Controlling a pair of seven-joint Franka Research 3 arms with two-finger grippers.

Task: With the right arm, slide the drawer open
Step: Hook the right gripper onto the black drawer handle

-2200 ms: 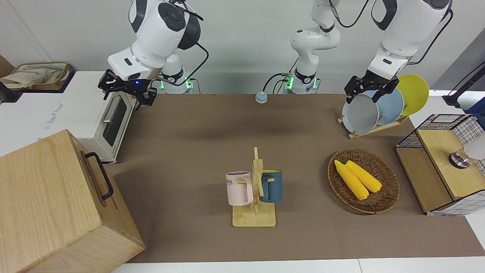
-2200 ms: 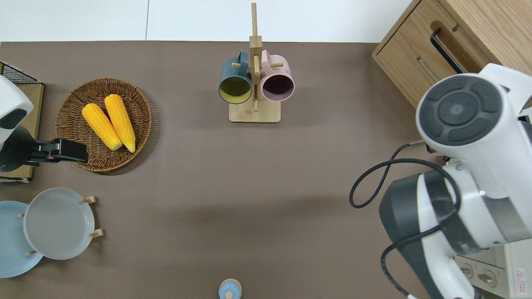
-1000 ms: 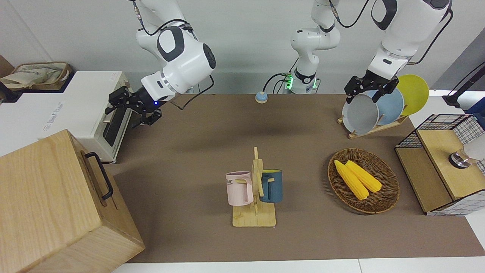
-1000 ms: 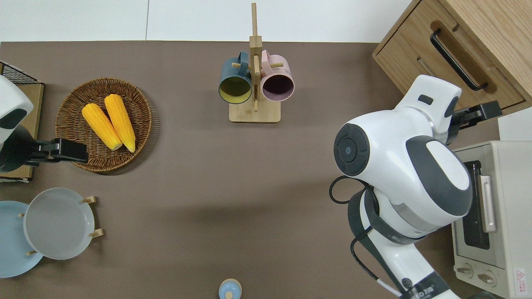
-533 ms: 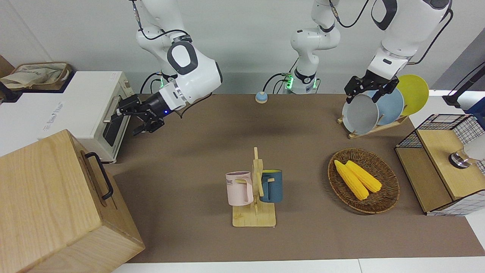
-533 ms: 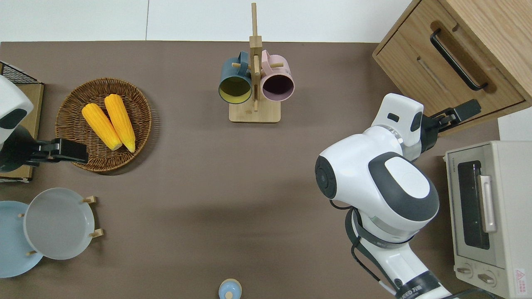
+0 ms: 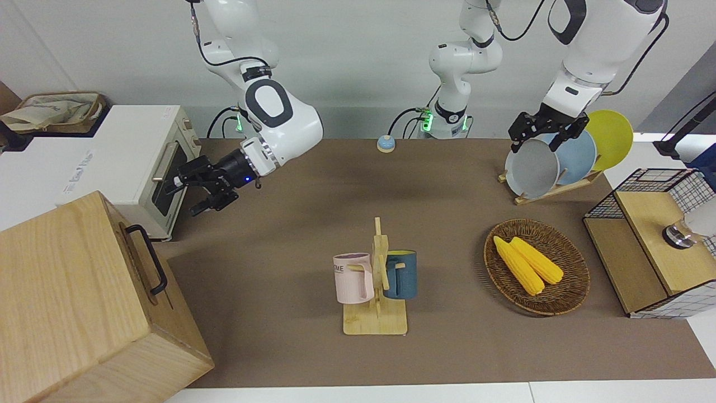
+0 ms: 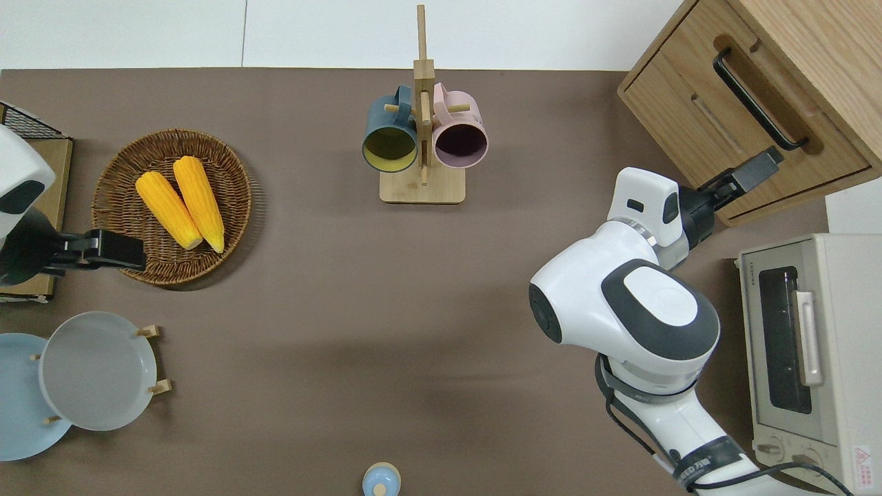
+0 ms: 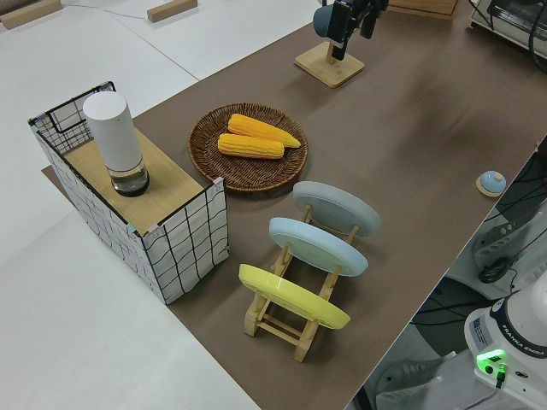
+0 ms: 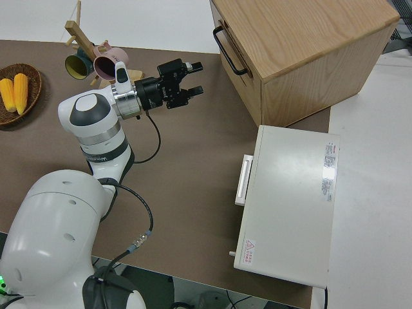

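The drawer (image 8: 744,107) is the upper front panel of a large pale wooden box (image 7: 67,291) at the right arm's end of the table. It sits flush with the box. Its black bar handle (image 8: 758,100) also shows in the front view (image 7: 148,258) and the right side view (image 10: 228,50). My right gripper (image 8: 754,169) is open and empty (image 10: 196,78), with a blue light at its wrist. It points at the box front, close to the handle end nearer the robots, and touches nothing. The left arm is parked, and its gripper (image 7: 536,143) is open.
A white toaster oven (image 8: 813,358) stands beside the box, nearer the robots. Mid-table is a mug rack (image 8: 422,145) with two mugs. At the left arm's end are a corn basket (image 8: 172,207), a plate rack (image 7: 559,162) and a wire-mesh cabinet (image 7: 654,246). A small blue bell (image 7: 386,144) sits near the robots.
The right arm has swung away from the toaster oven and reached out toward the wooden box, so its open gripper is now close to the drawer front. The left arm has not moved.
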